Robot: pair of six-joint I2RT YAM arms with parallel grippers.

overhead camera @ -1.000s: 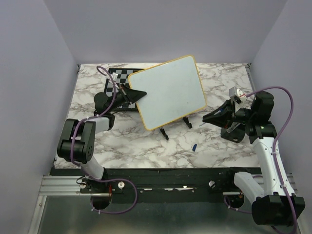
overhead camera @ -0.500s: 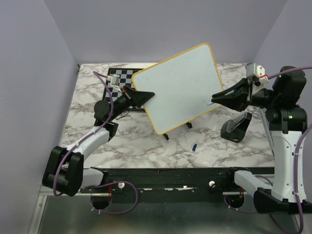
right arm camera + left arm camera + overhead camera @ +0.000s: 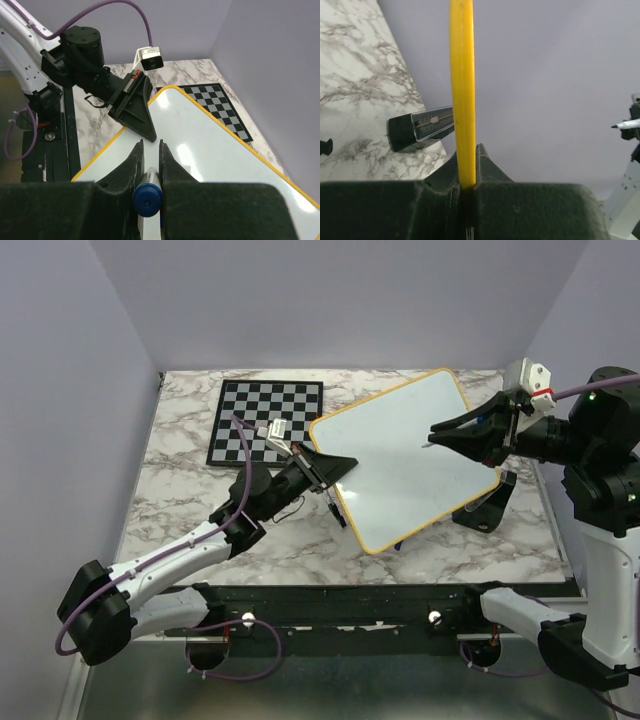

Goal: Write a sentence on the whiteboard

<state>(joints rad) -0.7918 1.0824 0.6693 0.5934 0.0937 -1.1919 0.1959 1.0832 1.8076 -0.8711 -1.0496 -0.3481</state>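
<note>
The whiteboard (image 3: 410, 465), white with a yellow frame, is held tilted above the table at centre right. My left gripper (image 3: 340, 464) is shut on its left edge; in the left wrist view the yellow frame (image 3: 462, 90) runs up from between the jaws of the gripper (image 3: 466, 172). My right gripper (image 3: 437, 433) is shut on a blue-ended marker (image 3: 147, 197), whose tip (image 3: 428, 442) hovers over the board's upper right area. In the right wrist view the board (image 3: 210, 150) lies ahead of the gripper (image 3: 150, 150). Its white face shows blank; the sentence is not in view.
A black-and-white chessboard (image 3: 265, 420) lies flat at the back left of the marble table (image 3: 180, 480). A black stand (image 3: 490, 505) sits just right of the board's lower right edge. A black-ended, pen-like thing lies on the table by the board's left side.
My left arm has carried the whiteboard forward and to the right, uncovering the chessboard. My right arm has risen from the table with the marker, which now points over the board.
</note>
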